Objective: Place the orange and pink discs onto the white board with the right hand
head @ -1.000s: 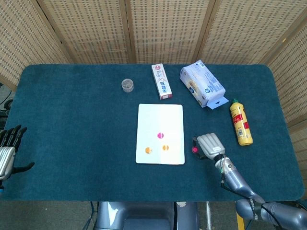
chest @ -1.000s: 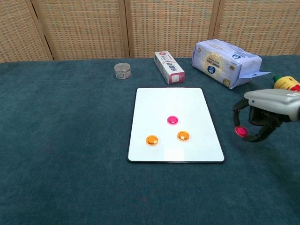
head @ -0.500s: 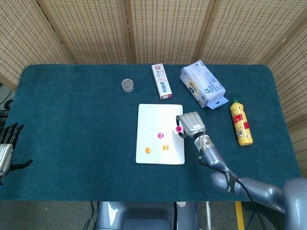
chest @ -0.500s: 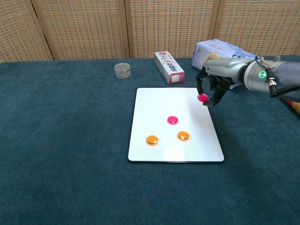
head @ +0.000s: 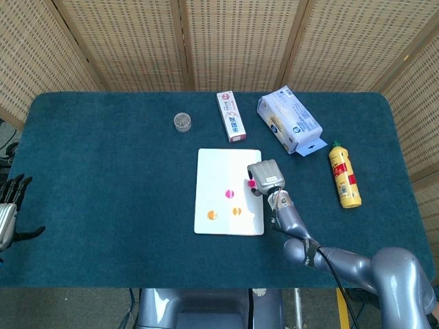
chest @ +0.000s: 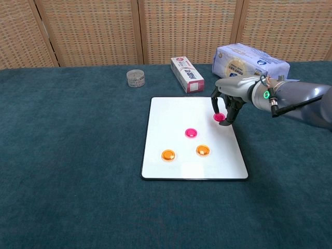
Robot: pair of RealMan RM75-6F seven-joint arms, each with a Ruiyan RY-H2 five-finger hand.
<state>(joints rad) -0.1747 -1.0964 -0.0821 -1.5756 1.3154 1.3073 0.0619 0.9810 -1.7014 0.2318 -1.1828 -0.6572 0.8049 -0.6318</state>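
The grey right hand point(chest: 231, 96) pinches a small round pink disc point(chest: 219, 117) in its fingertips at the right side of the flat white board point(chest: 171, 116), where one more pink disc point(chest: 191, 133) and two orange discs point(chest: 168, 154) lie, while the left hand point(head: 8, 214) waits open-fingered.

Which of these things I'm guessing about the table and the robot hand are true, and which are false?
1. The right robot hand holds a pink disc. True.
2. Two orange discs lie on the white board. True.
3. The yellow bottle stands on the board. False: it lies on the cloth, right of the board.
4. The left robot hand holds a disc. False: it holds nothing, at the table's edge.
5. The small clear jar is off the board. True.
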